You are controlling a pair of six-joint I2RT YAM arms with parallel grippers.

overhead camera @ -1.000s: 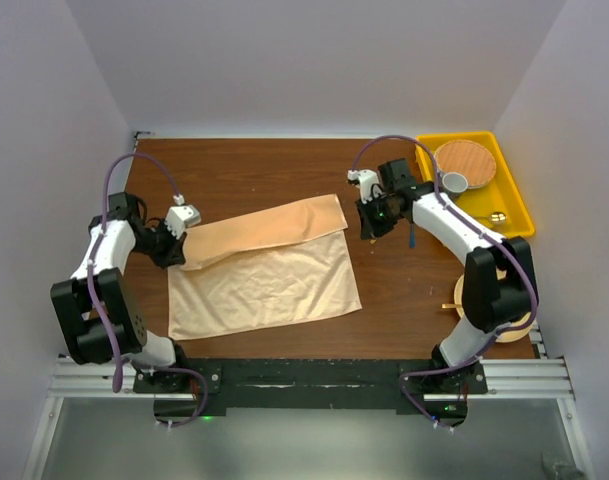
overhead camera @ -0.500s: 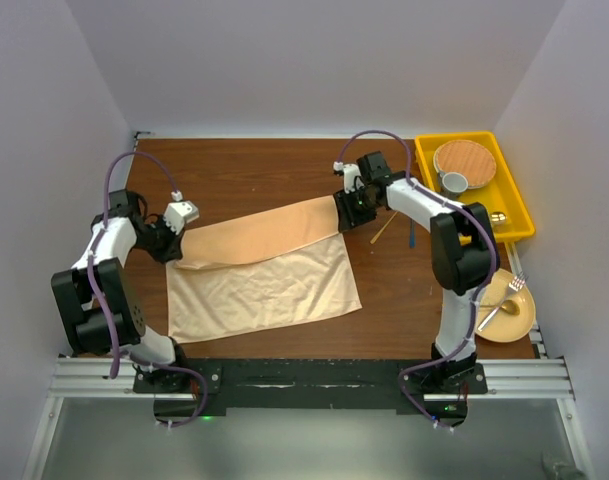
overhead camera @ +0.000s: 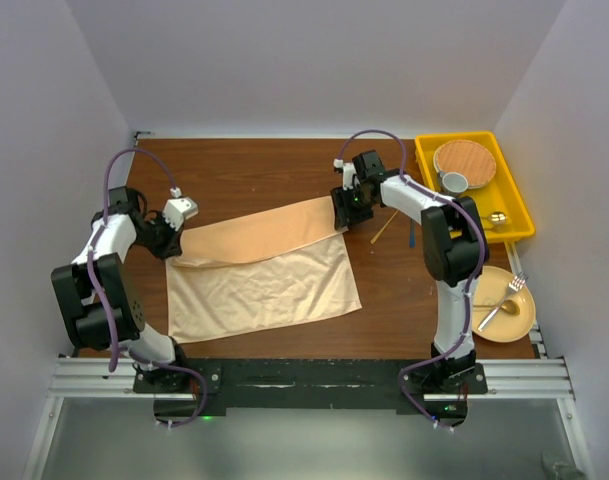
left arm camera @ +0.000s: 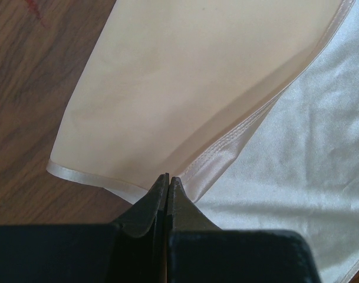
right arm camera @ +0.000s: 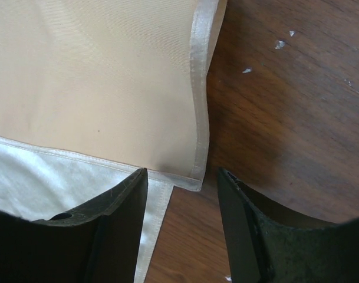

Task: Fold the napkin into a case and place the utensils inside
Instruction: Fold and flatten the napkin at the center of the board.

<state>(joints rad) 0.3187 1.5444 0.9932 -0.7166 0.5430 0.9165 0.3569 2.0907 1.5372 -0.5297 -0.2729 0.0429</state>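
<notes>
Left arm [overhead camera: 106, 248] and right arm [overhead camera: 422, 203] bend low over the counter [overhead camera: 244, 170]. Left fingers [left arm camera: 147, 206] clench the one napkin [overhead camera: 264, 270] at its hem; right fingers [right arm camera: 111, 218] gape astride its corner.

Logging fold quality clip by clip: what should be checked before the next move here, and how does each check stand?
1. Grip of left gripper on napkin hem: ok, jaws shut on it.
2. Grip of right gripper on flap corner: not ok, jaws open.
3. Flap corner inside the right gripper's gap: ok, it sits between the fingers.
4. Flap even along its length: not ok, wider at its right end than its left.
5. fork clear of the cloth: ok, it lies on the plate, off to the right.
</notes>
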